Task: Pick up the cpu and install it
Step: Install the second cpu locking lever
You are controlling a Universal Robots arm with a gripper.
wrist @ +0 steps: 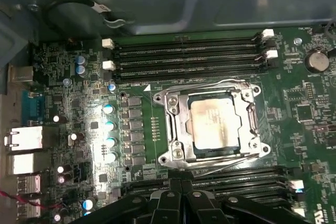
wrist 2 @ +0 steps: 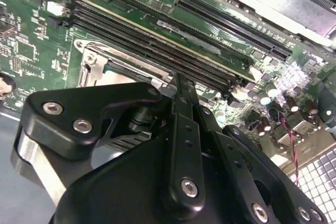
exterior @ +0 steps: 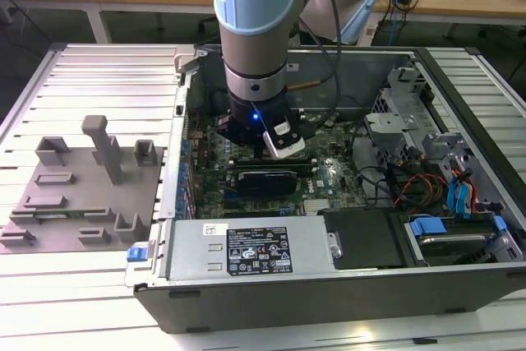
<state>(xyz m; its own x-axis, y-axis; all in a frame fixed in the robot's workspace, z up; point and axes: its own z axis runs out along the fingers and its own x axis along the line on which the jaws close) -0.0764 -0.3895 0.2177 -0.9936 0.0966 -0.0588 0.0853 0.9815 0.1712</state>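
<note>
1. Motherboard [wrist: 94, 129] fills the floor of an opened desktop computer case [exterior: 329, 293], which lies on its side on a ribbed metal worktop [exterior: 99, 80].
2. The robot arm [exterior: 255, 30] reaches straight down into the case, its claw [exterior: 259, 133] low over the board near the middle of the case in the exterior view.
3. The cpu [wrist: 215, 124], a silvery-grey square chip, sits inside the metal socket frame [wrist: 173, 124] on the board in the first wrist view; the frame surrounds it on all sides.
4. Rows of black memory slots [wrist: 189, 56] run along one side of the socket, with more slots [wrist: 231, 179] along the opposite side, next to the claw.
5. In both wrist views the black claw fingers [wrist 2: 184, 124] stand pressed together with nothing between them; the claw is closed and empty [wrist: 181, 192].
6. The fingertips in the first wrist view lie just beside the socket frame's edge, apart from the chip itself.
7. A grey fixture plate [exterior: 74, 195] with upright blocks rests on the worktop at the exterior view's left, well apart from the arm.
8. The power supply [exterior: 246, 248] with its white label lies along the case's near wall.
</note>
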